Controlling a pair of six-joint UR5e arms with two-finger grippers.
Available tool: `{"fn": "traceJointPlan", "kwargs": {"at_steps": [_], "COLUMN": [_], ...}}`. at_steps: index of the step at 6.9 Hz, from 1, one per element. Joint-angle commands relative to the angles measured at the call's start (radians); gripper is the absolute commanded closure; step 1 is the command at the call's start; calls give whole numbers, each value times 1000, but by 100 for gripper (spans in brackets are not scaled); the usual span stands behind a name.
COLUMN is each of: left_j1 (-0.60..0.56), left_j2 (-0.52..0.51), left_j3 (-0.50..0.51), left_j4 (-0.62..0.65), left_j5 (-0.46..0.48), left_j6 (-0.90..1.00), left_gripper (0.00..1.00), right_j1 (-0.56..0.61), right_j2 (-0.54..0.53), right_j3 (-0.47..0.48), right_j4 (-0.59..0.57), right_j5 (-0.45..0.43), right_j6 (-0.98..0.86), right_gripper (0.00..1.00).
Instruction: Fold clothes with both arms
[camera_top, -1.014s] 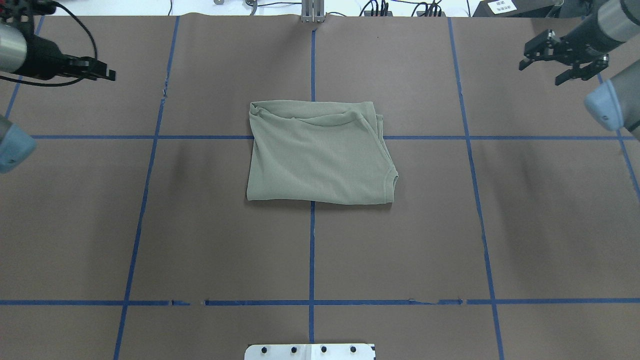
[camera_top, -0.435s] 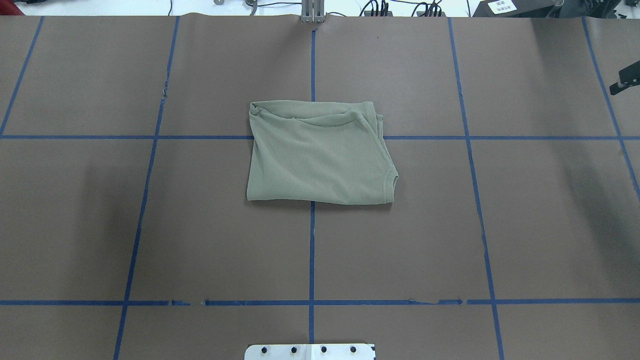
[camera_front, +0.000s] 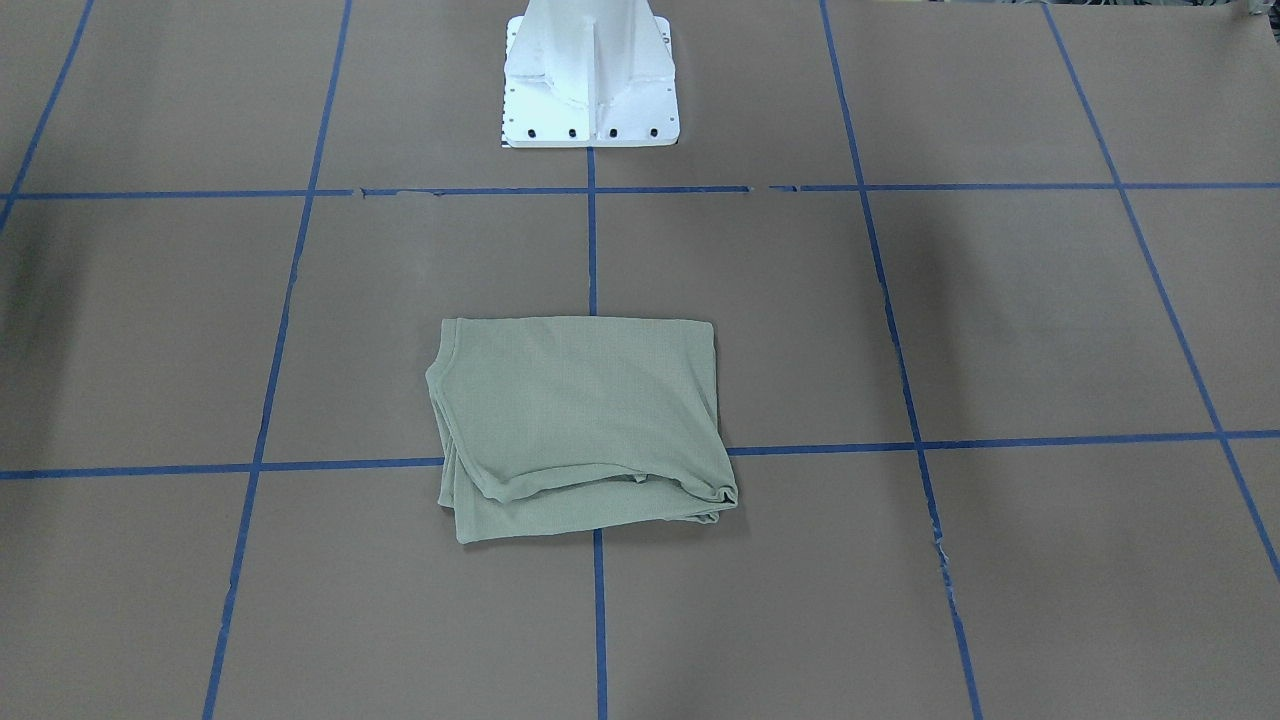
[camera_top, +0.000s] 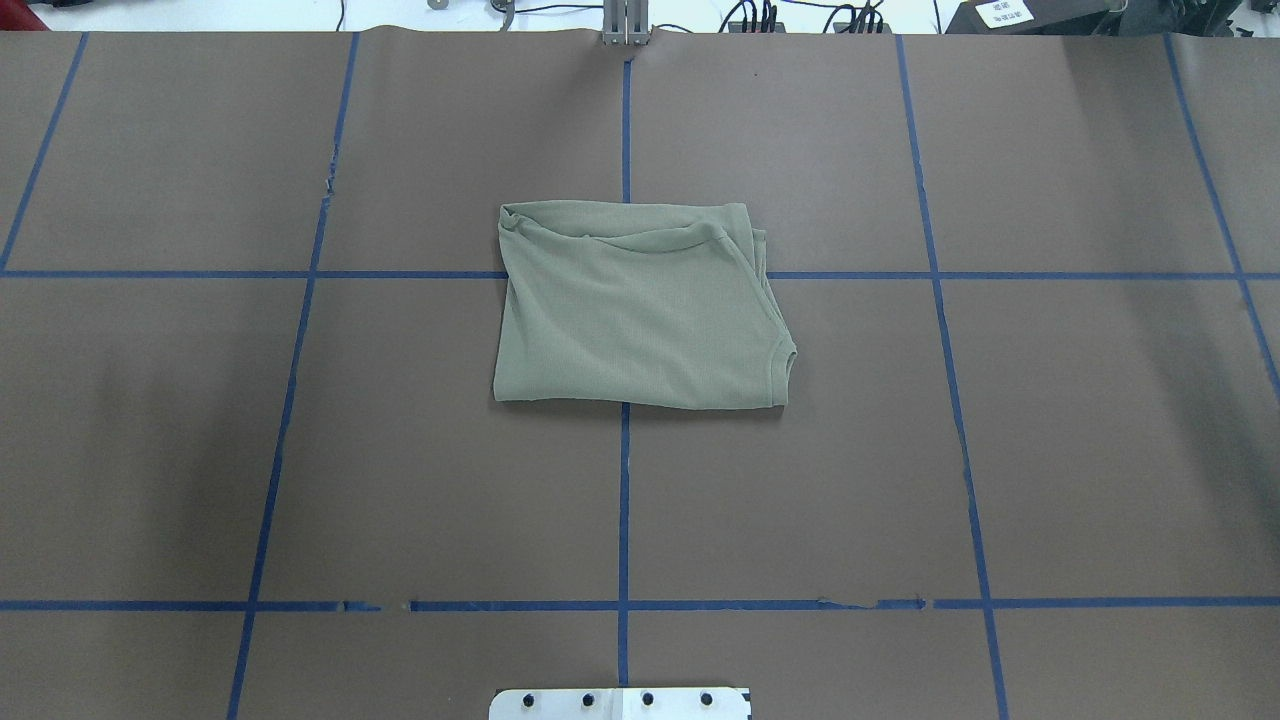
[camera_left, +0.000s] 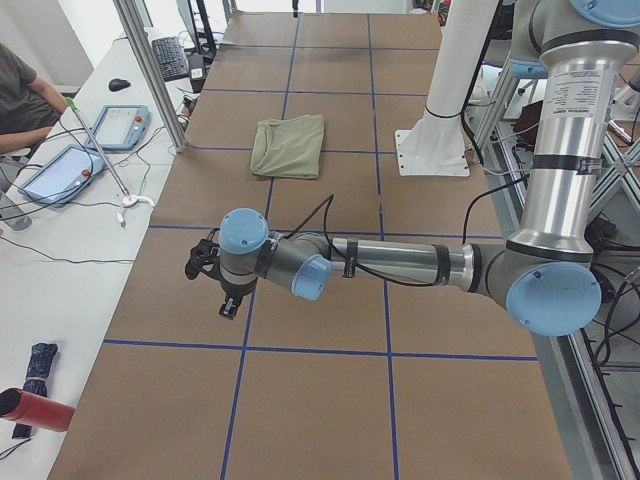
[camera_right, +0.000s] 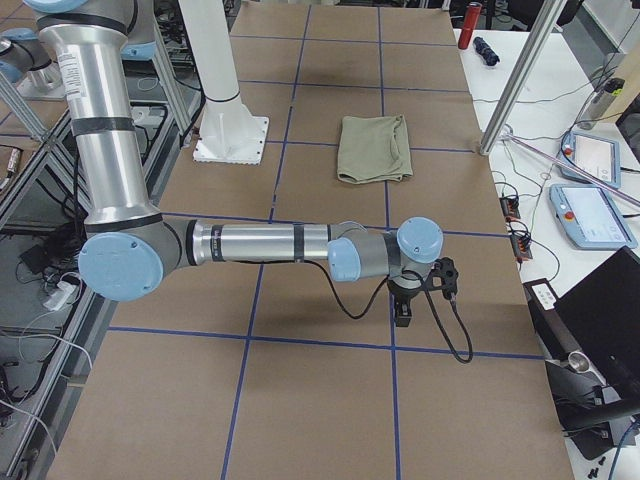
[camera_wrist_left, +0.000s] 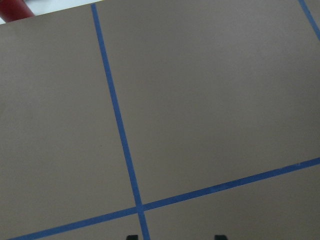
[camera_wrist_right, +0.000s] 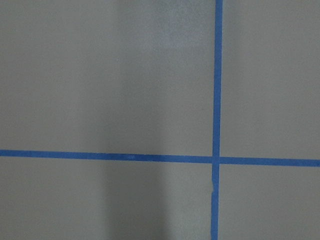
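Uneven at the edges, the shirt (camera_top: 640, 310) lies flat at the middle of the table (camera_top: 1080, 430), folded into a rough rectangle. It covers the spot where the centre line of blue tape (camera_top: 622, 500) meets a cross line. Its ribbed neckline curls at the corner towards the robot's right, and loose layers show along the far edge. Nothing touches it.

Both arms are well apart from the shirt, one over each end of the table. The left arm (camera_left: 400, 262) stretches low and level, with the left gripper (camera_left: 222, 300) pointing down above bare brown paper. In the wrist view its two dark fingertips (camera_wrist_left: 131, 236) just show at the bottom edge, set apart and holding nothing. The right arm (camera_right: 260, 243) mirrors that pose at the other end. The right gripper (camera_right: 404, 312) also hangs over bare paper, and its jaws are wide open.

The white pedestal (camera_front: 590, 75) stands at the table's near edge.
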Motion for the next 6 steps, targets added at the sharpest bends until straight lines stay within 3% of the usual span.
{"fn": "traceJointPlan", "kwargs": {"at_steps": [1, 3, 5, 6], "left_j1": [-13, -24, -27, -27], "left_j2": [15, 108, 185, 202], "left_j3": [-10, -147, -255, -281], "left_j4": [66, 113, 148, 162], "left_j5": [-50, -45, -37, 27], "left_j6": [9, -8, -60, -48], "left_gripper": [0, 0, 0, 0], "right_j1": [-5, -7, -11, -14], "right_j2": [-38, -97, -86, -86], "right_j3": [114, 182, 179, 179], "right_j4": [-133, -133, -133, -133], "right_j5": [-27, -31, -49, -64], "right_j6": [-40, -40, -40, -40], "right_gripper": [0, 0, 0, 0]}}
